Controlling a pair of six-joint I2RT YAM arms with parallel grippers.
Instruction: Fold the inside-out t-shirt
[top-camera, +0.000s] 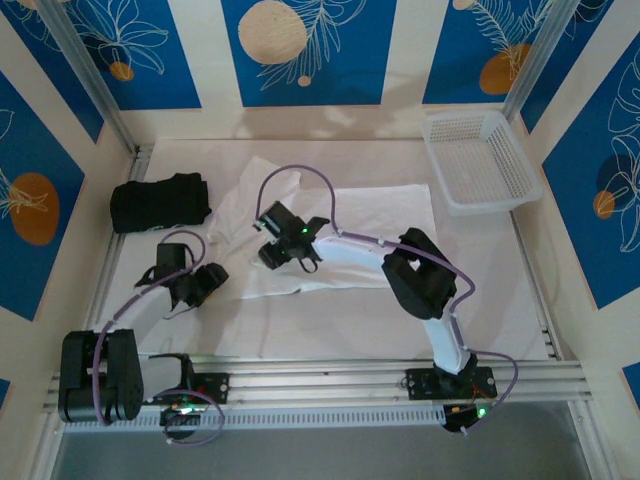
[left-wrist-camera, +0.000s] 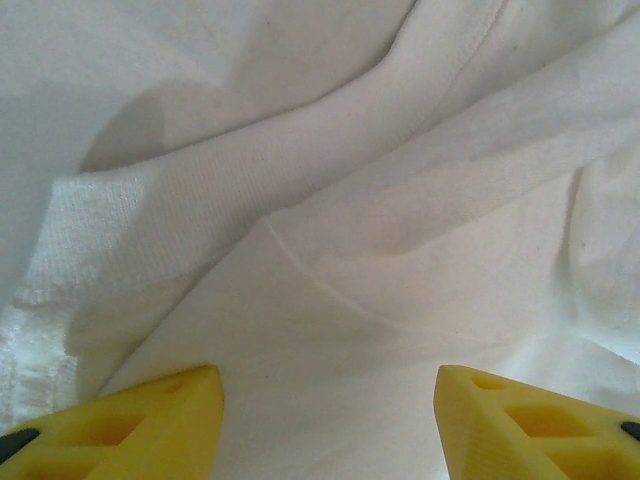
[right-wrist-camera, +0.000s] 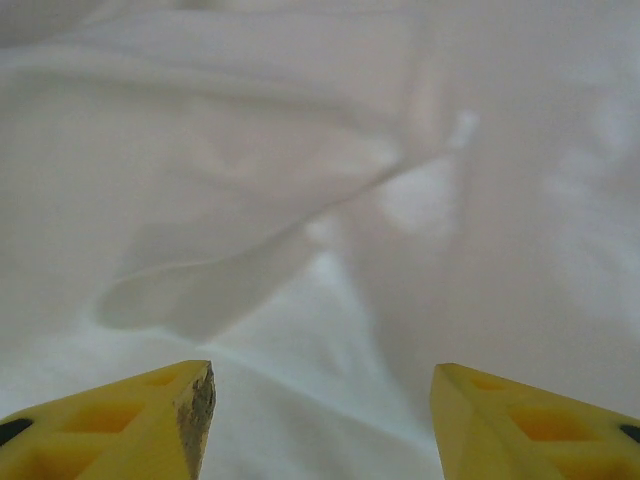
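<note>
The white inside-out t-shirt (top-camera: 370, 215) lies spread and wrinkled across the middle of the table. My left gripper (top-camera: 205, 285) hovers at its near left edge, open, yellow fingertips (left-wrist-camera: 150, 420) wide apart above folded cloth and a seam (left-wrist-camera: 330, 290). My right gripper (top-camera: 275, 250) is over the shirt's left part, also open, its fingertips (right-wrist-camera: 530, 425) spread above loose folds of the shirt (right-wrist-camera: 300, 240). Nothing sits between either pair of fingers.
A black folded garment (top-camera: 160, 203) lies at the left of the table. A white basket (top-camera: 480, 160) stands at the back right. Bare table surface shows to the right of the shirt and along the front rail (top-camera: 330, 375).
</note>
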